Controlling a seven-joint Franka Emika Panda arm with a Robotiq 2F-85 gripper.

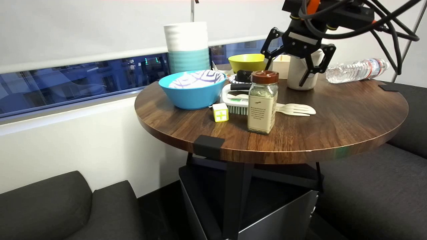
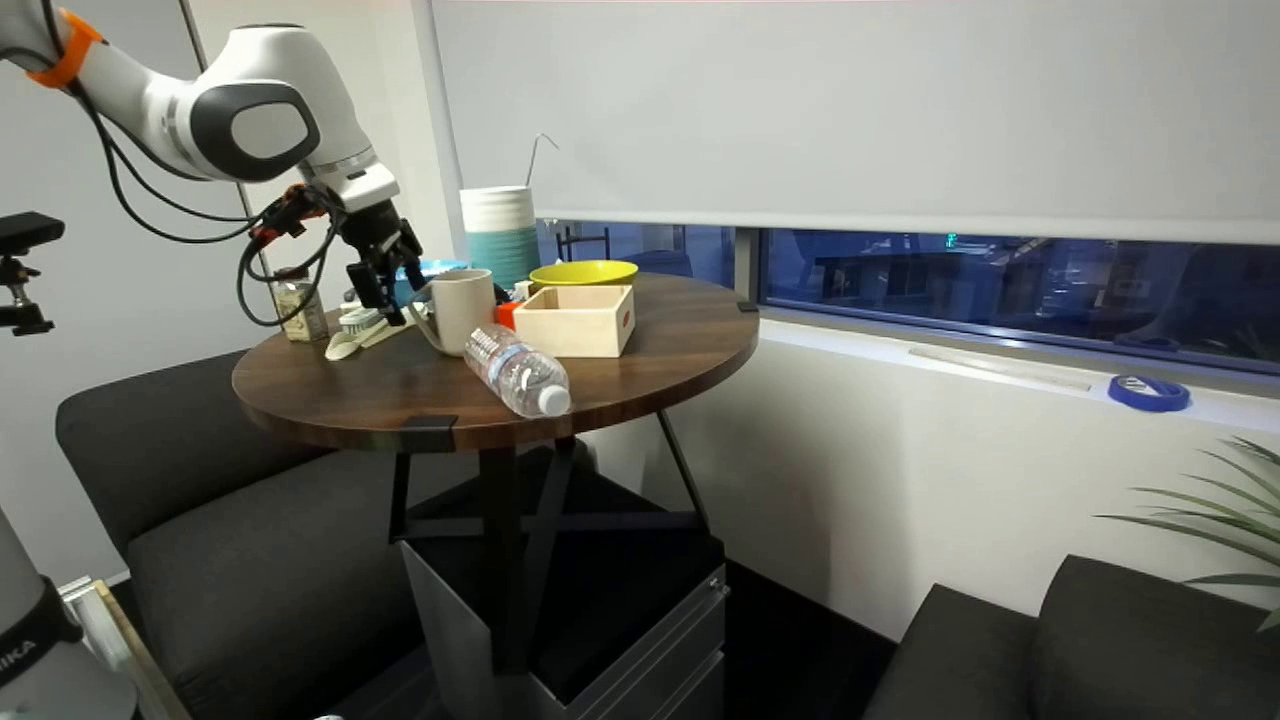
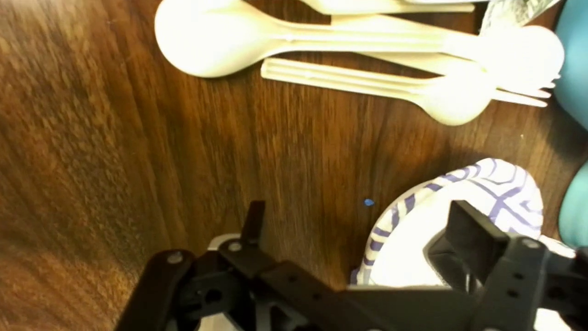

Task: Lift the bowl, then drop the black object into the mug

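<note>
While one black object (image 1: pixel 244 76) rests in one striped bowl (image 3: pixel 409 248), one cream mug (image 1: pixel 296 75) stands upright on the round table (image 1: pixel 350 120), apart from that bowl and to its right in an exterior view. Two further bowls share the table: one blue bowl (image 1: pixel 191 96) at the left, with one patterned dish (image 1: pixel 200 79) lying inside it, and one yellow bowl (image 1: pixel 245 61) on the far side. Also counted are one tall teal-and-white vessel (image 1: pixel 188 50) at the far left, one wooden box (image 2: pixel 570 330) near the yellow bowl, one plastic bottle (image 1: pixel 357 70) on its side just right of the mug, one brown-lidded jar (image 1: pixel 263 103) on the near side, one brush (image 1: pixel 237 108) beside the blue bowl and one small cube (image 1: pixel 220 112). Pale utensils (image 3: pixel 358 40) overlap too much for an exact number; at least three show in the wrist view.

In an exterior view one arm (image 2: pixel 270 110) reaches in from the left and bends steeply downward at its wrist. It carries one gripper (image 1: pixel 283 77), which points down at a slight tilt and hangs low over the table, near the mug. Its two fingers (image 3: pixel 253 223) are spread wide. In the wrist view the right fingertip overlaps the striped bowl, while the left one lies across the table. Whether either finger touches the mug cannot be told.
</note>
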